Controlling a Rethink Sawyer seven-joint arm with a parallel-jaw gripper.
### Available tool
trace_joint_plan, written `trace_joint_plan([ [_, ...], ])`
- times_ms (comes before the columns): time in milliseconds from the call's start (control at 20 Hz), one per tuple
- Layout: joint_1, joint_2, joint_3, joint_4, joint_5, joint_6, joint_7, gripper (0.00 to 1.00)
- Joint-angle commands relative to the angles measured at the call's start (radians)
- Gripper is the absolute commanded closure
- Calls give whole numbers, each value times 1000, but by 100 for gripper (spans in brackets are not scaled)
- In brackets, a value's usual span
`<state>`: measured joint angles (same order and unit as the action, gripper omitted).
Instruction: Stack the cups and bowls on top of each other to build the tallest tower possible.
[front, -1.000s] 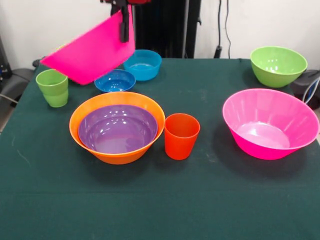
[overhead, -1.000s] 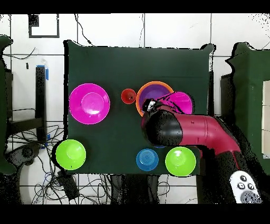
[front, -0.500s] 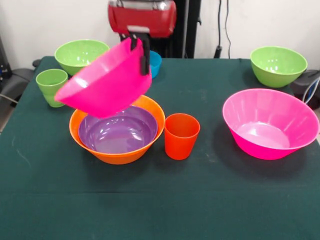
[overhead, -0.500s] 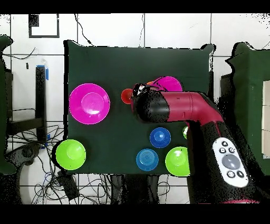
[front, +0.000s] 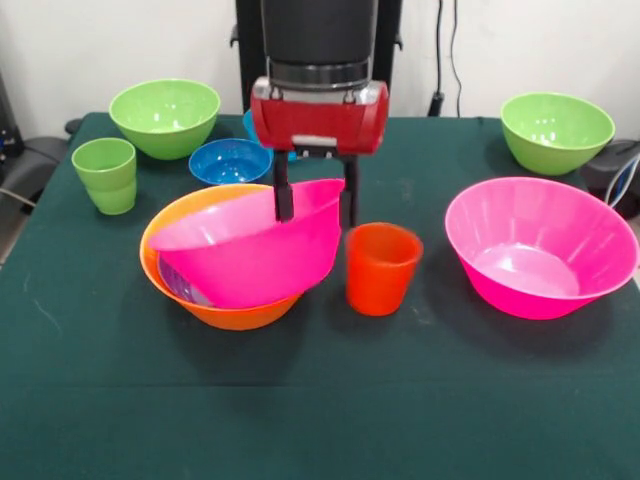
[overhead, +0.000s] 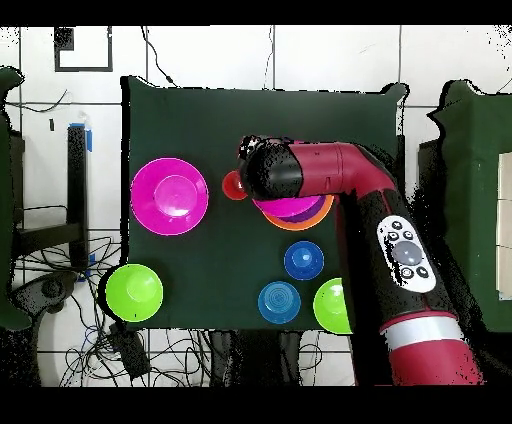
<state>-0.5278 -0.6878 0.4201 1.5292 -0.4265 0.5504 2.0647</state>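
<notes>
Tool (front: 314, 207) down over the left-centre stack, fingers spread either side of the pink bowl (front: 250, 250) rim: one finger (front: 284, 190) inside the bowl, the other outside at its right edge. They do not pinch the rim.

Pink bowl sits tilted inside the orange bowl (front: 190, 300), left side lower; a sliver of the purple bowl (front: 180, 285) shows under it on the near left.

Orange-red cup (front: 382, 268) upright, just right of the stack and just beside the outer finger, so tight there.

Second pink bowl (front: 540, 245) well apart on the right, close to the worktop (front: 320, 400) right edge. Green bowl (front: 556, 130) at the far right corner. Far left: another green bowl (front: 165, 117), green cup (front: 105, 175) by the left edge, dark blue bowl (front: 230, 160) just behind the stack, light blue one (front: 248, 122) mostly hidden behind the tool.

Open room: whole near strip of worktop, plus the centre gap between the cup and the right pink bowl.

In the overhead view the arm (overhead: 400, 250) covers most of the stack.
</notes>
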Motion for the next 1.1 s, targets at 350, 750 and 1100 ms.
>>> trace_joint_plan([
  [350,-53,19,38,20,-97,22,-184,0],
  [750,-91,-20,51,90,-129,1,-189,0],
  [1100,-103,-29,47,124,-145,-22,-170,0],
])
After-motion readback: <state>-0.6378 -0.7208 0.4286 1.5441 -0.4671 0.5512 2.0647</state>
